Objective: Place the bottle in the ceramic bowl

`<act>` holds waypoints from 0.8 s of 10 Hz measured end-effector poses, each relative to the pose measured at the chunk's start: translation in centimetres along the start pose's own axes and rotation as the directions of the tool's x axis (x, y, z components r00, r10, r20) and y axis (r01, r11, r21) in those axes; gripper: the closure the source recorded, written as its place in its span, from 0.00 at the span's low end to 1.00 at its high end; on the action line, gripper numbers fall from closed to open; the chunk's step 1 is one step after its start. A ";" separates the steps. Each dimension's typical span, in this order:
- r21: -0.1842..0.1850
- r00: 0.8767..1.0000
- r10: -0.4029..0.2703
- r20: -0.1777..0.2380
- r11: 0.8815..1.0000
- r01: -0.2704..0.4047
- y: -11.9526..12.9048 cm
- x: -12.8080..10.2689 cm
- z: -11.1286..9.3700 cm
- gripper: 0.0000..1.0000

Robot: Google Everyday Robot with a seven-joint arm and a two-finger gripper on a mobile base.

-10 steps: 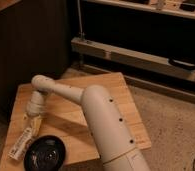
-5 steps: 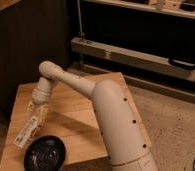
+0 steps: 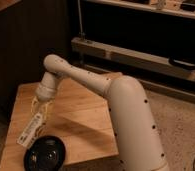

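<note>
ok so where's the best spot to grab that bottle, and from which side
Grab the bottle at its upper end, from above, as the hand above the ceramic bowl has it now: it hangs tilted, lower end down-left, so the slim body fits between the fingers.

arm (image 3: 126, 107): thick, smooth, off-white tubular shell; rounded joints, tapering toward the wrist
markings: small dark dots along the shell
gripper (image 3: 40, 106): at the arm's end, left of centre; 2 thin pale fingers

White-labelled clear bottle (image 3: 30, 131) in pale pincer (image 3: 40, 108), glossy black ceramic bowl (image 3: 46, 155), tan wooden table (image 3: 81, 120).
</note>
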 end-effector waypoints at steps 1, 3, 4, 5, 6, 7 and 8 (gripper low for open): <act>0.009 1.000 -0.007 -0.002 1.000 0.007 1.0 -1.2 0.3 1.00; 0.017 1.000 -0.022 -0.009 1.000 0.023 2.1 -2.8 0.7 0.98; 0.007 0.999 -0.036 -0.020 0.999 0.036 2.6 -3.8 1.2 0.90; -0.003 0.999 -0.042 -0.028 0.999 0.042 3.0 -4.2 1.4 0.80; -0.012 0.998 -0.045 -0.041 0.999 0.044 3.3 -4.4 1.6 0.71; -0.031 0.997 -0.042 -0.065 0.999 0.040 3.8 -4.5 1.9 0.59; -0.044 0.996 -0.039 -0.080 0.998 0.035 4.3 -4.5 2.5 0.49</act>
